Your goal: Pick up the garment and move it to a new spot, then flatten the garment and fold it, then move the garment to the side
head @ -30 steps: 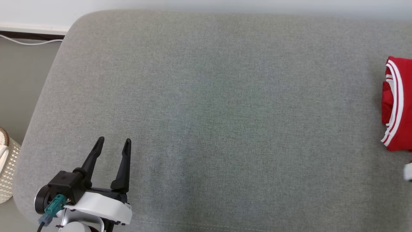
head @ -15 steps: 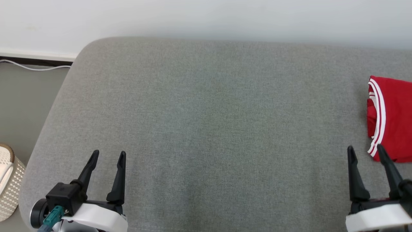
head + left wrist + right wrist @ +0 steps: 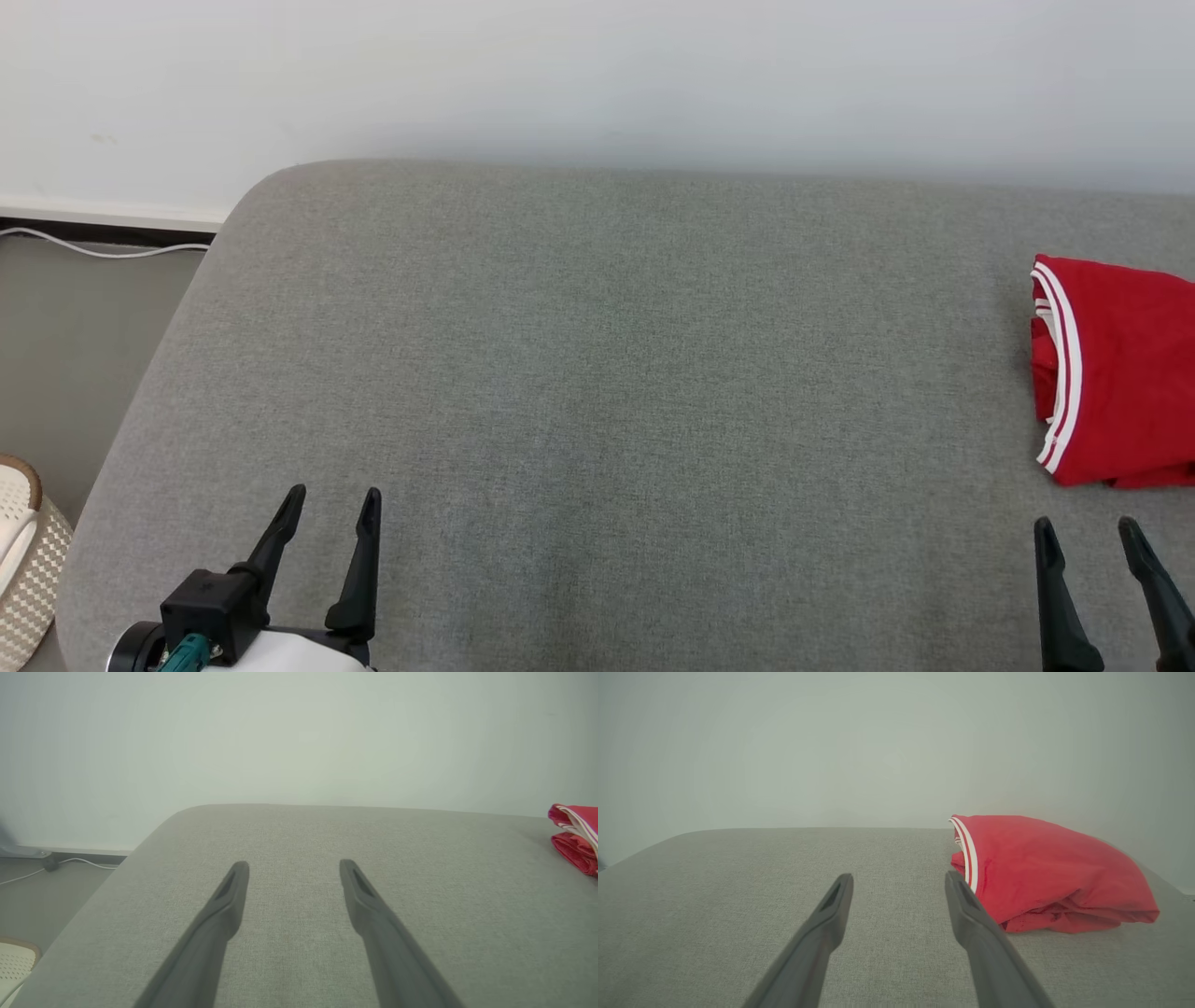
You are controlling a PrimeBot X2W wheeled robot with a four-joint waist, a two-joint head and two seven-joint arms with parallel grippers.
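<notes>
Garment (image 3: 1116, 373) lies folded at the right end of the grey cushion (image 3: 597, 392), just beyond the right gripper (image 3: 1084, 525). That and the left gripper (image 3: 335, 493) gape empty; the move aside looks finished, so only staying clear seems needed

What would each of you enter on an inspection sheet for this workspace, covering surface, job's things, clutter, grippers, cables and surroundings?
Surface: grey fabric cushion, smooth, with a rounded far left corner.
Job's things: red garment with white striped trim, folded in a bundle at the cushion's right end, held by nothing.
Clutter: nothing seen.
Grippers: left gripper open, over the near left edge; right gripper open, just short of the garment, not touching it.
Cables: thin white cable along the foot of the wall at left.
Surroundings: pale wall behind the cushion; grey floor and cream woven basket at left.
</notes>
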